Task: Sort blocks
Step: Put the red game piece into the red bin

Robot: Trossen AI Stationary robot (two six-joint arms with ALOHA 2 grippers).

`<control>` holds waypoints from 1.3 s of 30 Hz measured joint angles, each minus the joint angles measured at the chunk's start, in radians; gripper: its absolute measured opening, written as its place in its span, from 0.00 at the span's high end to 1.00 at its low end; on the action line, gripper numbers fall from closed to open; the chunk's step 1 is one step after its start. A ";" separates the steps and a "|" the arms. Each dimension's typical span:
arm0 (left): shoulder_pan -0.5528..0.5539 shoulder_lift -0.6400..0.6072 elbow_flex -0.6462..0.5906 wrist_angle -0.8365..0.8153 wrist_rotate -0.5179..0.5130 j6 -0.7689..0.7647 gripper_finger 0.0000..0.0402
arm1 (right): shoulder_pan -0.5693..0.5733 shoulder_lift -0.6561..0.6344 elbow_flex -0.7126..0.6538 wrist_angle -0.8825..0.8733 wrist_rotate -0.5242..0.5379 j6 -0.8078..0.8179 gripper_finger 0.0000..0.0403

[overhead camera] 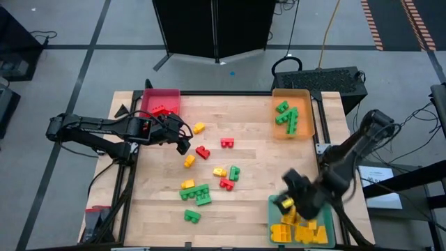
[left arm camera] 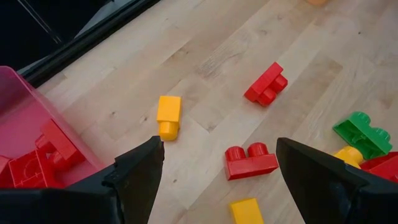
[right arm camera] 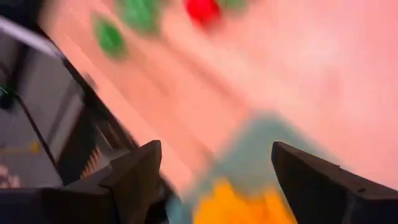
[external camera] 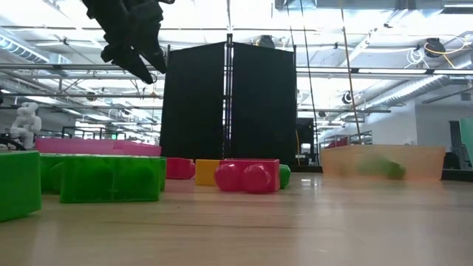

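Across table centre in high view, about a dozen blocks (overhead camera: 203,152) lie unsorted. Red tray (overhead camera: 162,100) upper left holds reds; orange tray (overhead camera: 291,97) upper right, greens; teal tray (overhead camera: 274,204) lower right, yellows. Left gripper (overhead camera: 182,137), beside red tray, spread and empty. Right gripper (overhead camera: 287,197), over teal tray, spread and empty. Sorting roughly half complete.

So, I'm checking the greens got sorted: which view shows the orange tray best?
The high view: the translucent orange plastic tray shows whole, green studded bricks inside. The low view gives only its blurred side; the wrist views miss it.
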 joint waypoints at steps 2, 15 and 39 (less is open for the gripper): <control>0.000 0.000 0.000 0.000 0.000 0.000 0.23 | -0.084 -0.024 0.037 0.009 0.083 -0.157 0.25; 0.000 0.000 0.000 -0.011 0.007 0.000 0.23 | -0.690 0.081 0.150 0.257 0.182 -1.232 0.25; 0.000 -0.001 0.000 -0.056 0.018 0.023 0.23 | -0.957 0.526 0.150 0.558 -0.176 -1.786 0.25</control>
